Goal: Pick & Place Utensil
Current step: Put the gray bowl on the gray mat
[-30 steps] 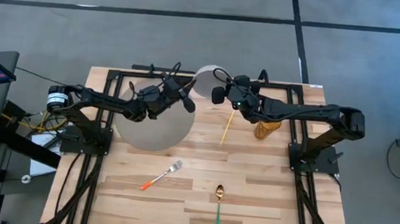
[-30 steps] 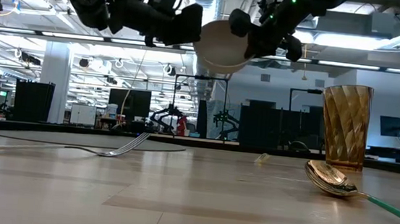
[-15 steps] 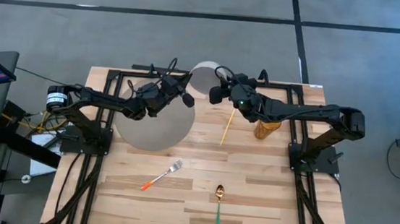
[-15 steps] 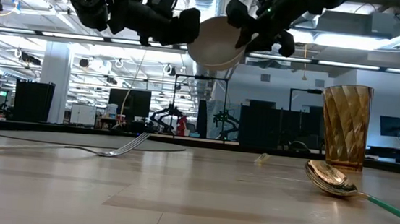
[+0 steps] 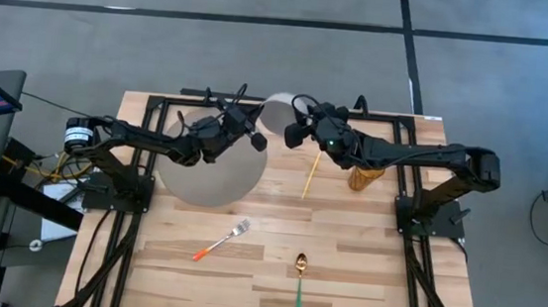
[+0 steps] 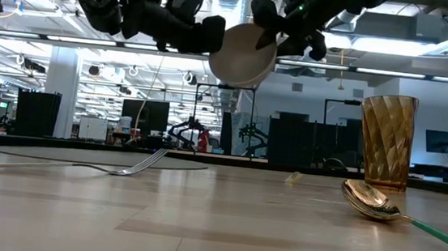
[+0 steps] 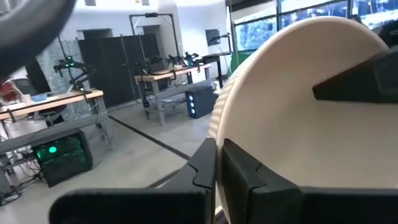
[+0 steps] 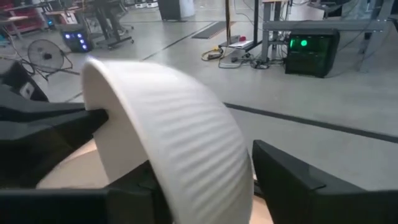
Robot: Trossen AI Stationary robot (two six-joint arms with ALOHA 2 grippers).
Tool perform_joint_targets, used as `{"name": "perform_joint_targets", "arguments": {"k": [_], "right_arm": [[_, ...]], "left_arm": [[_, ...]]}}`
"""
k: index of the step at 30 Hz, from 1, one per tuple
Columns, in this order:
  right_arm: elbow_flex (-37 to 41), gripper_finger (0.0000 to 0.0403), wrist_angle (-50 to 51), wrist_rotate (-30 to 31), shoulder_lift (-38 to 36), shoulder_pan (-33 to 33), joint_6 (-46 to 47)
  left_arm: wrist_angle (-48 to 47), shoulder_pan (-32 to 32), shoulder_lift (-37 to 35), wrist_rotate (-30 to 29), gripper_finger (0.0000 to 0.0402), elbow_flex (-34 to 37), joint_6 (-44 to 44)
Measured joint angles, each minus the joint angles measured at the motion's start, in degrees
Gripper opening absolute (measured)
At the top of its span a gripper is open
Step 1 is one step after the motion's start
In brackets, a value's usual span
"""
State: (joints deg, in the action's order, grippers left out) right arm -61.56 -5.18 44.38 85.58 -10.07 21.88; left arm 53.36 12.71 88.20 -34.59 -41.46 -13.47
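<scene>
A white bowl hangs in the air over the table's far middle, between my two grippers. My left gripper is shut on its rim from the left. My right gripper is open, with its fingers on either side of the opposite rim. On the table lie a fork with an orange handle, a gold spoon with a green handle, and a yellow stick. My left gripper pinches the bowl's rim with one finger outside the wall and the other inside. It comes roughly level from the table's left. The bowl is lifted clear and tipped on its side. My right gripper: I cannot tell whether its spread fingers touch the rim.
A round grey plate lies below my left arm at the far left. An amber glass stands at the far right, under my right arm. The fork and spoon lie in the near half of the wooden table.
My left gripper has closed fully on the bowl's rim. My right gripper has opened around the opposite rim. The bowl stays in the air at the same place and has tipped further onto its side.
</scene>
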Motion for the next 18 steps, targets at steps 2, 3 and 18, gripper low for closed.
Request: {"name": "perform_joint_targets", "arguments": {"k": [2,3,18], "right_arm": [[0.0,0.0203,0.1,0.0,0.0,0.0,-1.3],[0.0,0.0209,0.1,0.1,0.0,0.0,-2.3],[0.0,0.0233,0.5,0.5,0.0,6.8,-14.2]], "left_arm": [[-0.5,0.0,0.0,-0.1,0.0013,0.0,-0.1],[-0.8,0.1,0.0,-0.4,0.0013,0.0,-1.0],[-13.8,0.3,-3.2,-13.8,0.0011,0.0,-16.2]]}}
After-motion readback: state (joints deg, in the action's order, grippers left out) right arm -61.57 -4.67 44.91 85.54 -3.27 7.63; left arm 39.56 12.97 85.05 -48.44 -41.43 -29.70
